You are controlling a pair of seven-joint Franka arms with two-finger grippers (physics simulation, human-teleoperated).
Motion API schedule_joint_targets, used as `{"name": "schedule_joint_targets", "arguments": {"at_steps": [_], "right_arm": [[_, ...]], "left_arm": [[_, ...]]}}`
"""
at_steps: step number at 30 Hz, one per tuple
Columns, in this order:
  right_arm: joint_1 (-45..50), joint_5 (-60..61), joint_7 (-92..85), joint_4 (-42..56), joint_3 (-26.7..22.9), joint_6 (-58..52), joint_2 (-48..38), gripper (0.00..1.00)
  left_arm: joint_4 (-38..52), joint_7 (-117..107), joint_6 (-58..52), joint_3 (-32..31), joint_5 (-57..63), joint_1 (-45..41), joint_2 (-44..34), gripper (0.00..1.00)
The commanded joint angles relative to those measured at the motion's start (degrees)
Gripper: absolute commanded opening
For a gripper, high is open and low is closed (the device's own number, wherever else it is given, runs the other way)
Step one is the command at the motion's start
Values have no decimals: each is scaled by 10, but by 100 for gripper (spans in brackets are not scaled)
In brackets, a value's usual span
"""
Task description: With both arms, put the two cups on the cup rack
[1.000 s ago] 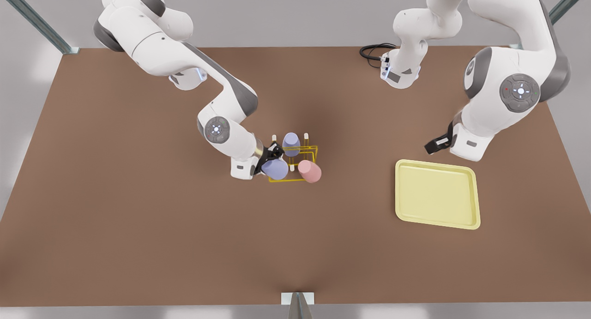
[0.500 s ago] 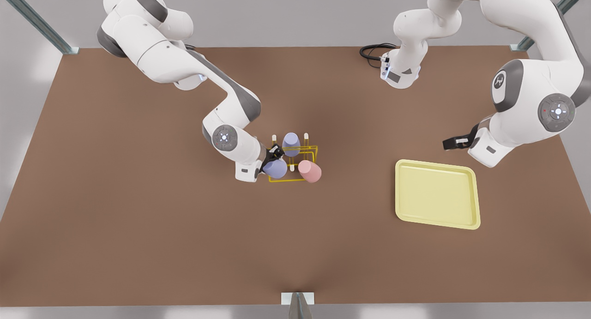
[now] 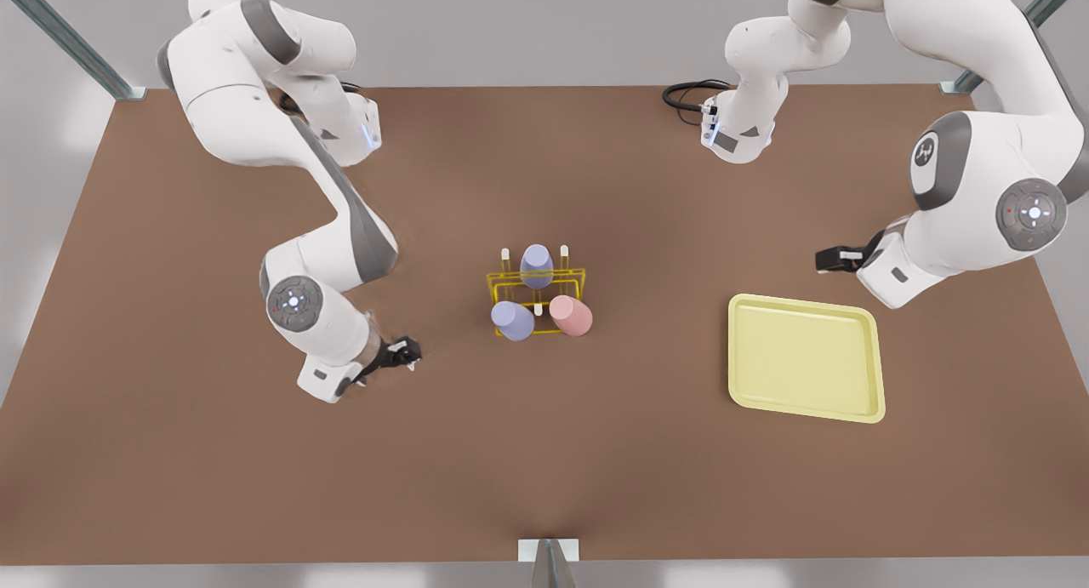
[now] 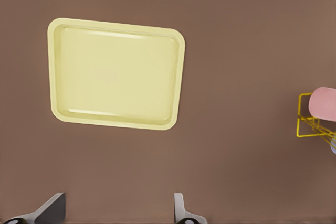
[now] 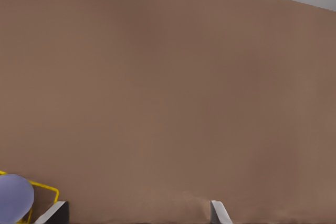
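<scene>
A brown worktop (image 3: 255, 486) carries a small yellow cup rack (image 3: 536, 303) near its middle and a flat pale-yellow tray (image 3: 876, 367) well apart on the front view's right. Three cups sit upside down on the rack's pegs, closed bases up and long axes near upright: a lavender cup (image 3: 513, 320) at the near corner, a salmon pink cup (image 3: 572, 316) tilted slightly beside it, and a second lavender cup (image 3: 537, 265) behind. The placing looks finished. The right gripper (image 3: 407, 352) hangs off the rack on the front view's left, jaws apart and empty, its fingers (image 5: 58, 213) framing bare worktop. The left gripper (image 3: 829, 259) waits above the tray, jaws likewise apart, fingers (image 4: 50, 209) empty.
</scene>
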Motion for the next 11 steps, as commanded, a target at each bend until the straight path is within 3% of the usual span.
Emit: {"name": "schedule_joint_targets", "arguments": {"at_steps": [1,5,11], "right_arm": [[-24,-27,-59,19,-61,-125,-20,100],[-55,32,-64,17,-64,-298,-169,100],[-91,74,-125,-6,-67,-317,-234,100]], "left_arm": [[1,68,-19,0,1,0,0,100],[1,65,-19,-2,2,-6,1,100],[1,65,-19,-2,5,-8,1,100]]}}
